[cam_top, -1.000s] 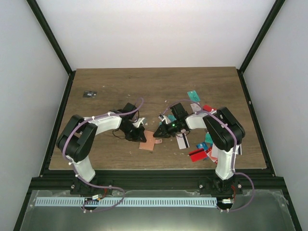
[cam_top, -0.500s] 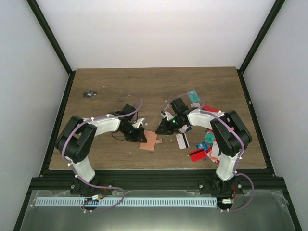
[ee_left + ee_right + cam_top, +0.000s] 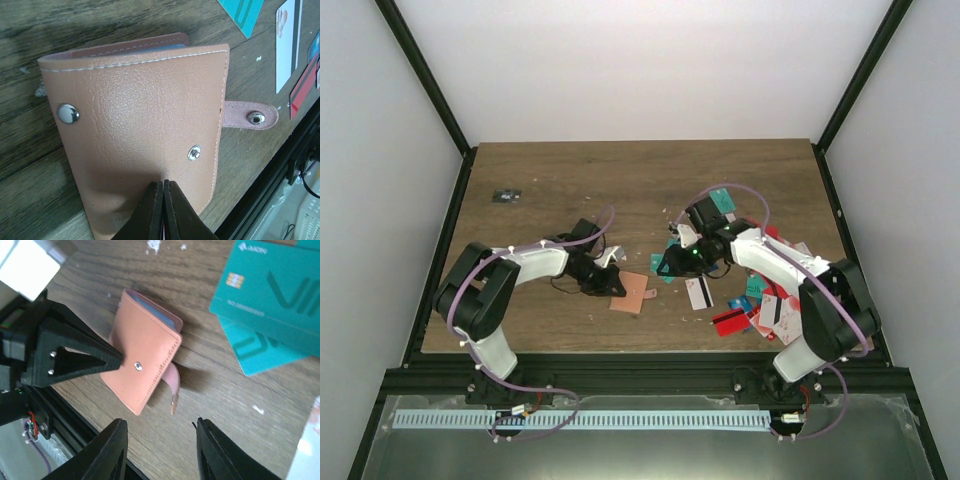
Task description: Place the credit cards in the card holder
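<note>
- Right arm has swung its elbow out toward the right edge of the table [image 3: 570, 190] since the earlier top shot. The right gripper [image 3: 670, 263] has backed off a bit from the card holder [image 3: 633, 292], up toward the pile of cards.
- Its fingers now stand apart with nothing between them, and the wrist cam shows bare wood in the gap.
- Left gripper [image 3: 610, 282] hasn't budged. Its fingers are pressed tight together, resting on top of the card holder, which lies on the table between the two arms.
- The holder is folded shut with its snap tab [image 3: 252, 117] hanging loose off one side. We only see a sliver of blue-grey pocket along the far edge.
- Just beside it sit two teal cards, the top teal card [image 3: 270, 295] overlapping the lower teal card [image 3: 255, 352]. The white striped card [image 3: 698, 292] and the red card [image 3: 730, 322] lie further toward the near right.
- We reckon the step in hand is fetching a card, so here's our take on doing it well:
- Go for the top teal card. Its overlapping edge sits slightly proud, so a finger can get under it more easily than under a card lying flat on the wood.
- Pinch it by a short edge so most of the card sticks out free for sliding in.
- Have the left hold firm, and get the cover flipped open first, because the pockets aren't reachable as it lies.
</note>
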